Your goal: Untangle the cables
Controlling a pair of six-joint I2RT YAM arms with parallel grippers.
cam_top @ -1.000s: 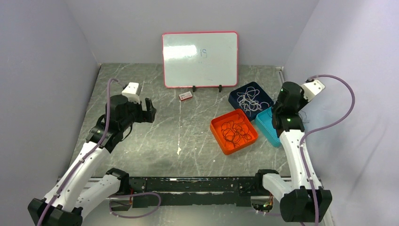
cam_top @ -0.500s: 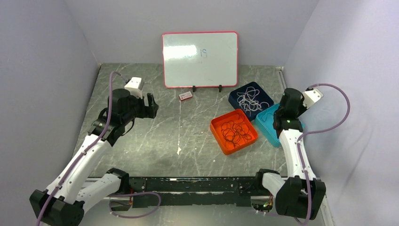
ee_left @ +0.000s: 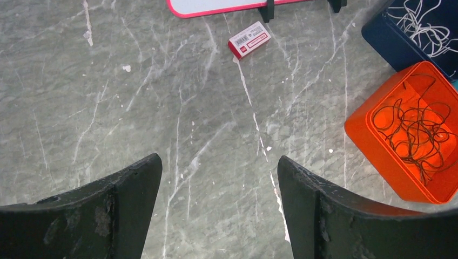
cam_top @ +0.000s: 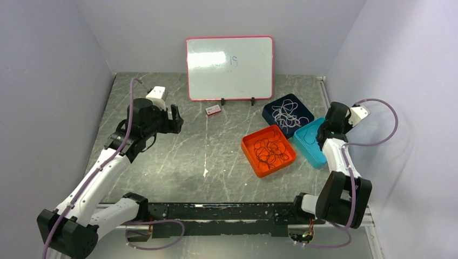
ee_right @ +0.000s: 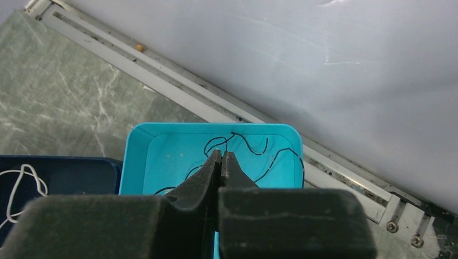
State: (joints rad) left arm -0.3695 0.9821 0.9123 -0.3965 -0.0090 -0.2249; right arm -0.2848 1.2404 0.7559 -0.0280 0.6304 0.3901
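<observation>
Black cables lie tangled in an orange tray, also in the left wrist view. White cables fill a navy tray. A black cable lies looped in a teal tray, and one strand of it rises to my right fingertips. My right gripper is shut on that strand, low over the teal tray. My left gripper is open and empty, above bare table left of the trays.
A whiteboard stands at the back, with a small red and white box in front of it. The right wall and a metal rail run close behind the teal tray. The navy tray touches the teal one.
My right arm has lowered, bringing its gripper down over the teal tray. My left gripper has moved a little towards the back of the table.
</observation>
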